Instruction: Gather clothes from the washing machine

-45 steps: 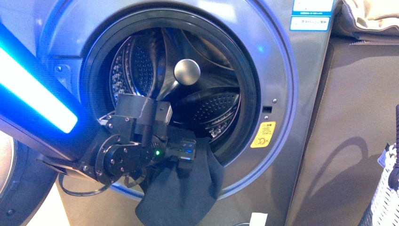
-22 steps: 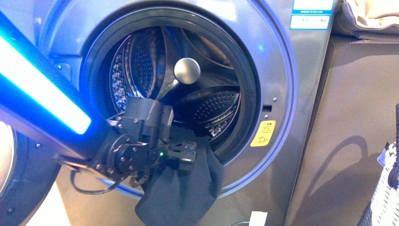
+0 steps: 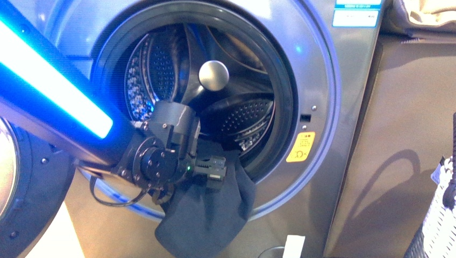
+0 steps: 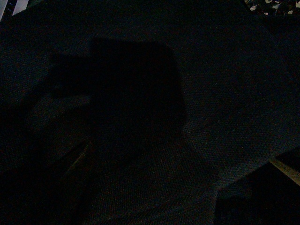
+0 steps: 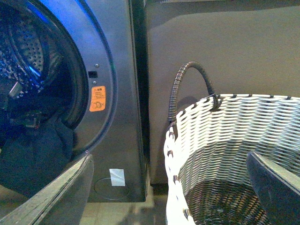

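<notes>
Clothes (image 3: pixel 207 215) hang half out over washing machine (image 3: pixel 322 107) door rim, left hand (image 3: pixel 215 169) at top fold; grip can't tell, wrist view dark; right hand (image 5: pixel 169 159) spread wide by basket (image 5: pixel 225 122); weak pinch = garment could slip free, drop.

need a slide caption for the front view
Left gripper at the open washing machine, against a navy garment draped over the door rim and hanging down the front.

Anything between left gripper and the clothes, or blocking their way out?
Nothing visible. The left gripper is right against the clothes, which drape out over the washing machine rim. Left wrist view is dark.
</notes>
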Motion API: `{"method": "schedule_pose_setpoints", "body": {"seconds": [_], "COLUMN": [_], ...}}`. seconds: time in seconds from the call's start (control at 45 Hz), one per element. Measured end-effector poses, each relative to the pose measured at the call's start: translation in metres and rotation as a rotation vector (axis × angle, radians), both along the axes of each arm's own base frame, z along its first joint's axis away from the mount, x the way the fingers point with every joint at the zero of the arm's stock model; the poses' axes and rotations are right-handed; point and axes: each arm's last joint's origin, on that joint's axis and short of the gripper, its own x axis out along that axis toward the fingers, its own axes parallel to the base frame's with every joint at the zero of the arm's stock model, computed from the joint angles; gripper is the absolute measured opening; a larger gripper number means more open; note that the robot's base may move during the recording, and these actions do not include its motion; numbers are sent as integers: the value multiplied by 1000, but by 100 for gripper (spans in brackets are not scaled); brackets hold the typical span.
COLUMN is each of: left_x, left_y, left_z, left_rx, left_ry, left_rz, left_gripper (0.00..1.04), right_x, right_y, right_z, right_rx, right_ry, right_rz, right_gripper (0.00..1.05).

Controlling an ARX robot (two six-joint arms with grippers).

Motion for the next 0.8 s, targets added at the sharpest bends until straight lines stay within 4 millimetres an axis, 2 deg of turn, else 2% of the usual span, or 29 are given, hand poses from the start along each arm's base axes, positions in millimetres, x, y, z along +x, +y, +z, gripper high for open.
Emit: {"method": "schedule_pose_setpoints", "body": {"seconds": [0.222,0.8], "left_x": [0,-2], "left_y": [-2,-1], "left_z": [0,-2], "left_rx": [32,87], "left_ry": [35,51], "left_rz": [-4,0], "left_gripper": [98,23], "right_x": [0,0], "right_y": [0,0], "right_z": [0,0], "right_rx": [0,0], "right_ry": [0,0], "right_rz": [0,0], "right_gripper": [97,97]}}
